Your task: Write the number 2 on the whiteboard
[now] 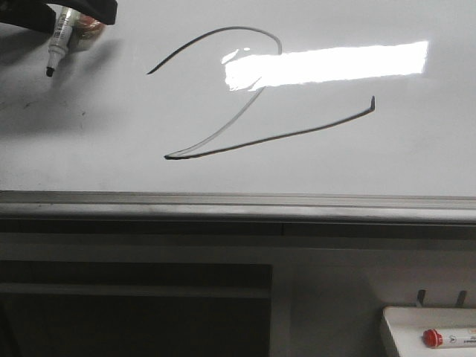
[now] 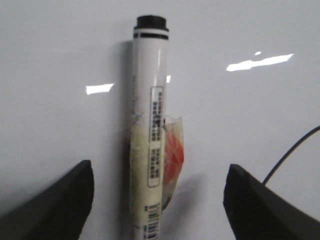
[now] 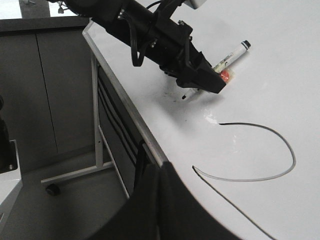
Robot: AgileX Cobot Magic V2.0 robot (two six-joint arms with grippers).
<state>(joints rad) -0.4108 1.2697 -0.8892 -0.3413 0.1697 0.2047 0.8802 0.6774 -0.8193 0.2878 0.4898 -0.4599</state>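
A complete number 2 (image 1: 245,111) is shown on the whiteboard (image 1: 89,141): a curved top, a pale diagonal running down to a sharp point at the near left, and a long base stroke rising to the right and ended by a small tick. The figure occupies the middle of the board, partly crossed by a bright reflected rectangle of light.

The marker (image 1: 58,39) is seen at the far left corner, well apart from the figure, lying on the board between the left gripper's open fingers. Its black tip is directed toward the near side. In the left wrist view the two dark fingers (image 2: 60,200) are spread wide on either side of the barrel without touching it; the marker lies loose over a red patch, so nothing is pinched between them.

The right gripper (image 3: 160,210) is visible only as a dark shape at the near edge of its own view, and its state cannot be told.

The writing is judged finished. For a clean withdrawal, the open fingers should be kept clear of the board and drawn away from the strokes, so that no stray mark or smear is added to them.
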